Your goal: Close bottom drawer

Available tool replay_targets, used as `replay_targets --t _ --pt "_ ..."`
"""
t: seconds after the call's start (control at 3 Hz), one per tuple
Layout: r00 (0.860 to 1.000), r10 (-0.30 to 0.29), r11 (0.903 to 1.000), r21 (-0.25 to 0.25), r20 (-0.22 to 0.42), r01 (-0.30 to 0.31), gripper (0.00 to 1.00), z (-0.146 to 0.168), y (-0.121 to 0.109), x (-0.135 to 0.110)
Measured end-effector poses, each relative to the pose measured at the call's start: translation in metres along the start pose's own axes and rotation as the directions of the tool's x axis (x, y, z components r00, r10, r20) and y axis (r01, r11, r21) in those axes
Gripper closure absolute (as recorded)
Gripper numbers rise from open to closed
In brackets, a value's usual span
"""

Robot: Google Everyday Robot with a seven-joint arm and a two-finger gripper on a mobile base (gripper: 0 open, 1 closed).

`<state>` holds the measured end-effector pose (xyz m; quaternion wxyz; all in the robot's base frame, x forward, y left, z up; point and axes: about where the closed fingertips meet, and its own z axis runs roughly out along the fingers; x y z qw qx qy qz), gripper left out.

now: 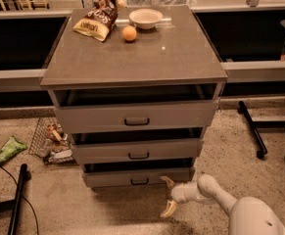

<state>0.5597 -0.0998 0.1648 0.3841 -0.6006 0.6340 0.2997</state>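
Though perhaps ajar, one bottom drawer point(138, 177) of three; one hand point(164, 196) just beside it, splayed, empty.

Robot testing lab: speckled floor point(49, 204), black equipment stand point(252, 126), grey drawer cabinet point(147, 58); gripper point(170, 196), fingers spread, low before it.

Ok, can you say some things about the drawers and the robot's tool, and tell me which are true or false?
1. The bottom drawer is shut all the way. False: it sticks out a little.
2. An orange sits beside the bowl on the cabinet top. True.
3. The tool grips the drawer's handle. False: it is open, low by the drawer's right end, off the handle.
4. A snack bag lies on the cabinet top. True.
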Motion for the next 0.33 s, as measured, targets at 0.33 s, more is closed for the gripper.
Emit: replay_targets --t 0.33 --pt "1.0 -0.006 0.9993 -0.038 0.008 0.006 0.0 0.0042 0.0027 -0.0015"
